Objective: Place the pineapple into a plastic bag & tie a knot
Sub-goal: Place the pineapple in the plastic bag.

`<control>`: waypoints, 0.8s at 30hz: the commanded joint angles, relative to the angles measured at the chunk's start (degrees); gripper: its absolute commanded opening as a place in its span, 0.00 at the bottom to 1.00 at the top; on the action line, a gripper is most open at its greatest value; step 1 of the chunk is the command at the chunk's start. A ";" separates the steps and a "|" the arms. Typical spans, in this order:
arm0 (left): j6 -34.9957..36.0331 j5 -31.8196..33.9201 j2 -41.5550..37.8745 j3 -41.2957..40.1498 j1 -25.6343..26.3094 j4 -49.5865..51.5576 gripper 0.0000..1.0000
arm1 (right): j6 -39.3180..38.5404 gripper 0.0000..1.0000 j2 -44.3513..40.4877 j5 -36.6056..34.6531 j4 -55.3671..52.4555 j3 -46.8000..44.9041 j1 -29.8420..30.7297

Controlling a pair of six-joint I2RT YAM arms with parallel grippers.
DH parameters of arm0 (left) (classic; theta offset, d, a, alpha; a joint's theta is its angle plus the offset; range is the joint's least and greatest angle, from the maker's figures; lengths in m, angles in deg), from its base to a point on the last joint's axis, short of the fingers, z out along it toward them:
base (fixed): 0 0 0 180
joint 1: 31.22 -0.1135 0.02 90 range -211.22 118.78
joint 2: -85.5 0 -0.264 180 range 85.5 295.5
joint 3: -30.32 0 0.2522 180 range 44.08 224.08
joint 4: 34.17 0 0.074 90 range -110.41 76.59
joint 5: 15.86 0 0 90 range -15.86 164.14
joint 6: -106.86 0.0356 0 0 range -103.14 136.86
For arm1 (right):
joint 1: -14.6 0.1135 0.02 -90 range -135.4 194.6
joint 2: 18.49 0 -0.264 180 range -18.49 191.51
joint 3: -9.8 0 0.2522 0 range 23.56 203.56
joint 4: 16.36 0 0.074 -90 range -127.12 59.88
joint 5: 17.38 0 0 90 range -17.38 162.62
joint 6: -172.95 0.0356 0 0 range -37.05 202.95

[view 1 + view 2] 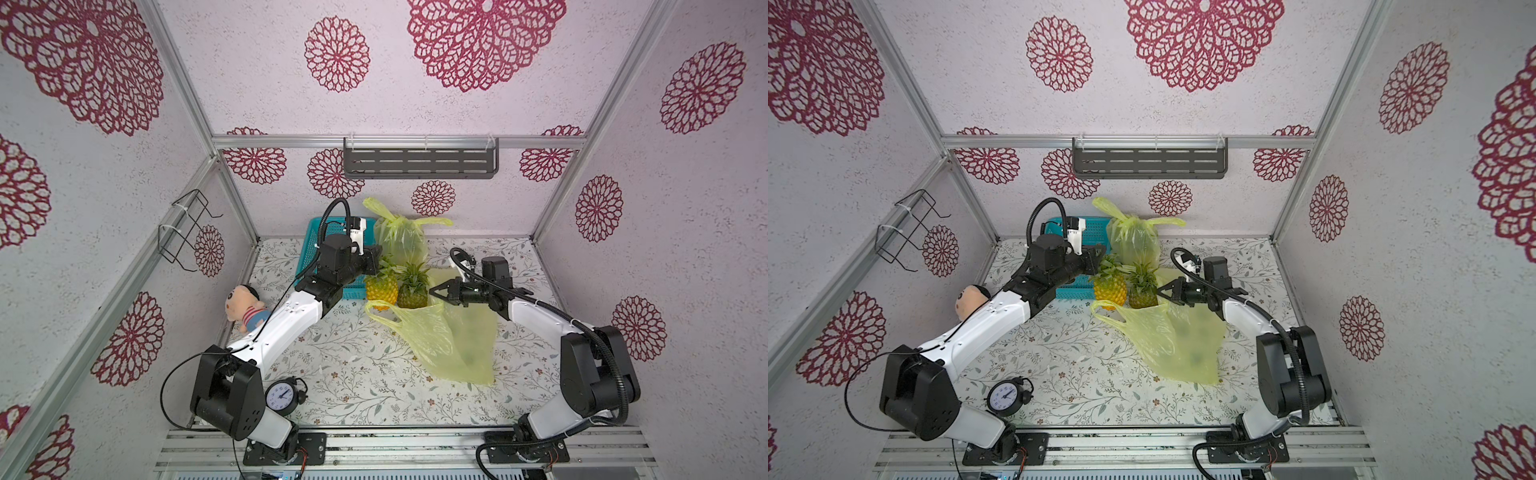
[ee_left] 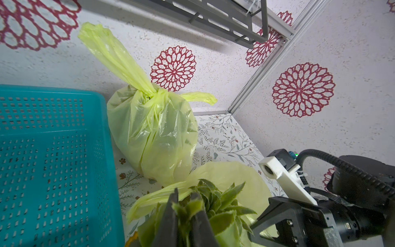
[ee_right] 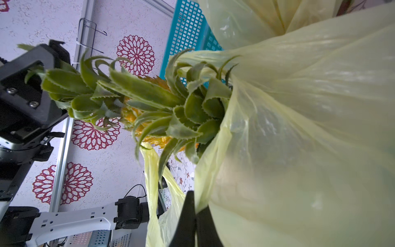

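- While the left gripper [image 2: 186,195] has its jaws clamped on the crown leaves of the yellow pineapple [image 1: 381,289], the fruit hangs upright above the tabletop [image 1: 353,365], long axis vertical, just beside the teal basket [image 2: 53,149].
- The right gripper [image 3: 195,213] has its jaws pressed together on a pinch of the open bag [image 1: 449,340] at its rim, holding that edge up. The rest of the film lies slack toward the front of the tabletop.
- What the coming move turns on: the bag's mouth lies to the right-arm side of the held fruit, and a greener pineapple [image 1: 412,293] stands between them, close against both. Whether its foot sits inside the rim, I cannot tell.
- One bag handle loops at the yellow fruit's foot.
- The left arm is the nearer. Likely it must clear the neighbour and lower the fruit base first into the mouth.
- The fruit is golden, rough-scaled and heavy-looking, with stiff saw-edged leaves, so it may swing from a crown grip.
- A tied bag [image 1: 401,237] stands at the back wall.
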 commanded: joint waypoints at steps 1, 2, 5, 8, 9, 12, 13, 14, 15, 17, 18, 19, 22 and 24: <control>-4.49 -5.08 -2.05 -0.58 0.15 -6.90 0.00 | 0.38 0.00 -1.69 0.83 1.76 -0.17 -0.31; -6.34 -6.65 -2.65 -1.54 0.16 -7.56 0.00 | 0.43 0.00 -1.42 0.74 1.89 -0.17 -0.35; -12.00 -11.21 -4.49 -4.96 0.19 -11.65 0.00 | 0.65 0.00 -0.83 0.59 2.30 -0.17 -0.34; -16.06 -14.62 -6.30 -7.51 0.24 -14.94 0.00 | 0.86 0.00 -0.44 0.72 2.49 -0.08 -0.35; -16.81 -14.81 -7.04 -8.29 0.24 -15.49 0.00 | 0.92 0.00 -0.36 0.76 2.73 -0.08 -0.32; -18.27 -15.63 -8.72 -9.60 0.35 -15.91 0.00 | 1.03 0.00 -0.17 0.76 2.71 0.09 -0.39; -18.65 -15.97 -9.13 -10.00 0.41 -16.18 0.00 | 1.03 0.00 -0.17 0.68 2.69 0.16 -0.36; -19.08 -16.62 -9.53 -10.60 0.62 -17.11 0.00 | 0.96 0.00 -0.08 0.68 2.64 0.25 -0.34; -19.41 -17.53 -9.88 -11.17 0.95 -18.36 0.00 | 0.91 0.00 -0.08 0.59 2.55 0.35 -0.31; -19.78 -18.57 -10.28 -12.22 1.73 -20.95 0.00 | 0.86 0.00 0.15 0.67 2.60 0.74 -0.31; -19.75 -18.98 -10.29 -12.66 2.18 -22.15 0.00 | 0.86 0.00 0.26 0.59 2.55 1.00 -0.31; -19.62 -19.34 -10.29 -13.10 2.70 -23.46 0.00 | 0.82 0.00 0.40 0.67 2.52 1.21 -0.32; -19.13 -18.73 -9.87 -14.68 4.25 -28.04 0.00 | 1.00 0.00 0.71 0.93 2.73 1.76 -0.31; -18.55 -17.73 -9.30 -15.32 5.20 -30.93 0.00 | 1.16 0.00 0.61 1.24 3.06 1.76 -0.31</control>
